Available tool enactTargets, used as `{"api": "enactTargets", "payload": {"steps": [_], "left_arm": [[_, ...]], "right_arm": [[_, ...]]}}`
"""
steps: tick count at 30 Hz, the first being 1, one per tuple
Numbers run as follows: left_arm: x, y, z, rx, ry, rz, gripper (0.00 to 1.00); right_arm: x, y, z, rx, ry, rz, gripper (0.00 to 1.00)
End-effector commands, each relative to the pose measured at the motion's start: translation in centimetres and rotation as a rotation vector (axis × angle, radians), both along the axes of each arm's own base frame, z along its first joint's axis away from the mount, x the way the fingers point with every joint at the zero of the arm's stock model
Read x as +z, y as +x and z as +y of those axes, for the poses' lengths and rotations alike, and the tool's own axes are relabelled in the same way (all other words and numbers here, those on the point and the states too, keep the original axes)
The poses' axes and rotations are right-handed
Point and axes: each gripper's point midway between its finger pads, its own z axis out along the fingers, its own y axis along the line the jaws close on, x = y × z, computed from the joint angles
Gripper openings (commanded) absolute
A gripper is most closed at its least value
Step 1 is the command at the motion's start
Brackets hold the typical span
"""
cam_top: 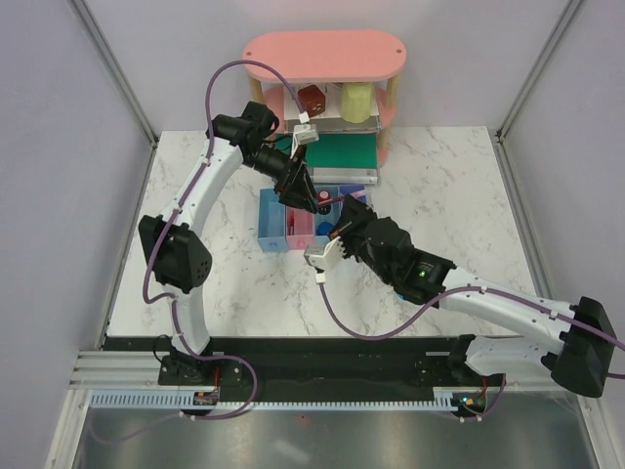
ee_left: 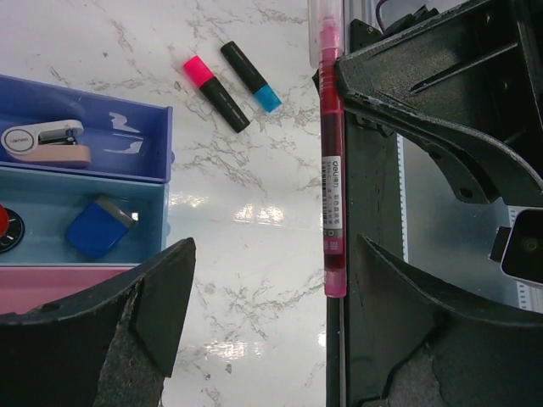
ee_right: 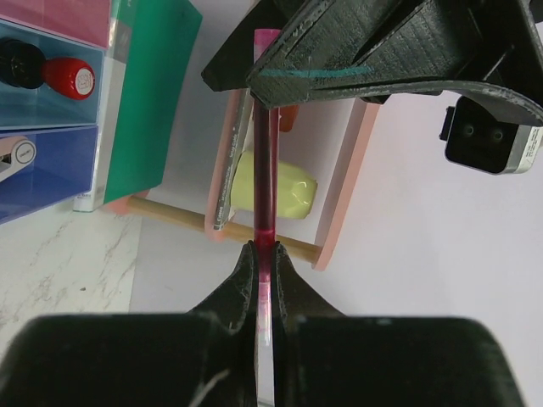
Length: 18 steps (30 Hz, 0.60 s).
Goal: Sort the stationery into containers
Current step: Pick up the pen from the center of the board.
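While the right claw [ee_right: 265, 254] pinches the pen [ee_left: 331, 170], left claw [ee_left: 276, 246] (agape) straddles it.

glossy marble-look table [ee_left: 254, 212], translucent plastic pen [ee_left: 331, 195]

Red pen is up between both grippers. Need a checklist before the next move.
1. Right gripper clamped on the red pen: ok.
2. Left gripper open: ok, jaws wide.
3. Pen inside the left jaws: ok, but off centre, close to one finger.
4. Room in the pink bin: cannot tell, mostly hidden.
5. Pink-ended highlighter and blue-ended highlighter binned: not ok, both lie on the table.
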Motion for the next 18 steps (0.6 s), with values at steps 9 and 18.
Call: {"api": "enactTargets", "payload": {"steps": [9, 18], "left_arm": [[2.0, -4.4, 0.6, -0.037, 0.008, 0.14, 0.8], [2.3, -5.3, 0.4, -0.052, 0.009, 0.135, 0.14]], "right_arm": [[2.4, 0.7, 1.7, -0.018, 0.052, -0.06, 0.02], [2.6, 1.2, 2.4, -0.032, 0.065, -0.067, 0.03]]}}
